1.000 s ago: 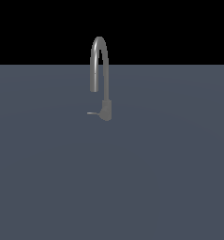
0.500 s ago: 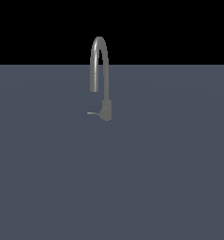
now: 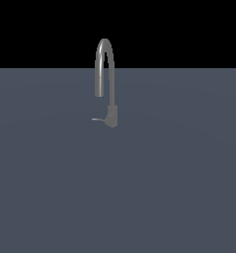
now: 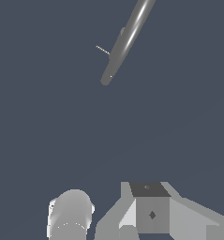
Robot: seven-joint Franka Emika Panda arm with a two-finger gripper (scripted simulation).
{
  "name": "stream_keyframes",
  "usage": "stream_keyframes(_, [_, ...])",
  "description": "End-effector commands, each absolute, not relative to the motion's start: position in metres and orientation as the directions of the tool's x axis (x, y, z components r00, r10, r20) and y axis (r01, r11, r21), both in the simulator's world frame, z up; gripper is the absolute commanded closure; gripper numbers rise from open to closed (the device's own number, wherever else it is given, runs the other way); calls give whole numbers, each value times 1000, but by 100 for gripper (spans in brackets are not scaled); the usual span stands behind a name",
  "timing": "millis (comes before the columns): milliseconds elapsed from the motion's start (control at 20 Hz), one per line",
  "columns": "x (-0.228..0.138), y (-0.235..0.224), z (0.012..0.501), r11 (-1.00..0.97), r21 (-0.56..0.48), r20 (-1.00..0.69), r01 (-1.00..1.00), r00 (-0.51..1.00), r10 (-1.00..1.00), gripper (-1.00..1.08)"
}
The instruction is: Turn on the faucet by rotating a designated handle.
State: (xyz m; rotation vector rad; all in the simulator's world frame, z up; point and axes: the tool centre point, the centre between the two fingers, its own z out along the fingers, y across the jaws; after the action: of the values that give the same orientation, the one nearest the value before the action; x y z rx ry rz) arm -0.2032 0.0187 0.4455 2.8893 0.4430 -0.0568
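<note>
So far nothing has changed: the faucet (image 3: pixel 109 84) stands alone on the grey worktop (image 3: pixel 178 188), its handle (image 3: pixel 97 119) untouched. The hand's opening cannot be told.

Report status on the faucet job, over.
Tool partly in wrist view, state unclear, well short of the faucet. Handle untouched, pointing toward exterior view's left. Nothing in the way.

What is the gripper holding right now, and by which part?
Nothing, as far as the frames show. In the wrist view the faucet and its handle lie well away from the arm parts at the frame's edge, and the exterior view shows no arm near them.
</note>
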Motion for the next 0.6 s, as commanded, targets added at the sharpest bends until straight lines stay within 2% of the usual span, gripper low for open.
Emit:
stream_keyframes(0, [-190, 25, 435, -889, 271, -96, 370, 929, 358, 108])
stream_keyframes(550, [-142, 50, 386, -624, 488, -238, 611, 780, 578, 108])
